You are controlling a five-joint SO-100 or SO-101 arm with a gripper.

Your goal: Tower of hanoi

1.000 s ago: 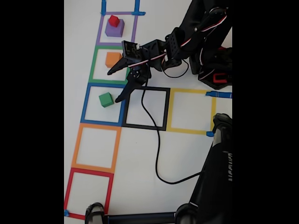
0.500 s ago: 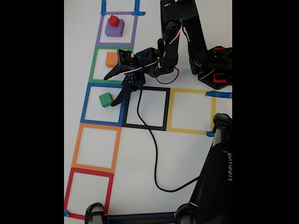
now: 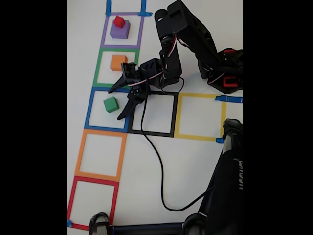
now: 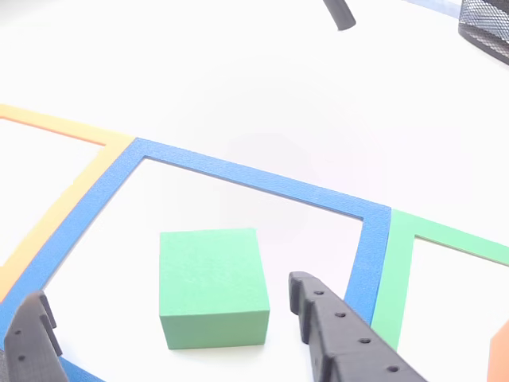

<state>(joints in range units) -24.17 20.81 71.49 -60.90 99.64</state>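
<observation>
Pincer (image 3: 117, 104) spread wide, nothing held between the 2 fingers. In the fixed view, upper finger tip near the border shared by the green and blue tape squares, lower finger tip over the blue square's right edge. In the other view, 1 finger (image 4: 350, 338) low right, the other (image 4: 32, 338) at the lower left corner.

Green cube (image 3: 111, 104) flat on the desk (image 3: 146, 156) inside the blue tape square (image 3: 89, 110), between the fingertips in the fixed view, apart from both. In the other view, green cube (image 4: 213, 286) ahead of the gap, nearer the right finger, faces turned a little off the finger line.

Risks, as judgement:
- Off-centre approach: right finger likely to meet the cube first, shoving or spinning it out of the square.
- Skewed faces: corner-to-corner pinch, cube squirting free on closing.
- Too high a closing: fingers sliding over the top edge. Too low: tips scraping the desk.

Further out: orange cube (image 3: 118, 62) in the green tape square (image 3: 98, 68), close behind the upper finger, open to a knock on a wide swing. Red cube (image 3: 119, 21) stacked on purple cube (image 3: 120, 31) in the purple tape square (image 3: 104, 32), well apart. Black cable (image 3: 156, 161) trailing across the desk from the wrist.
</observation>
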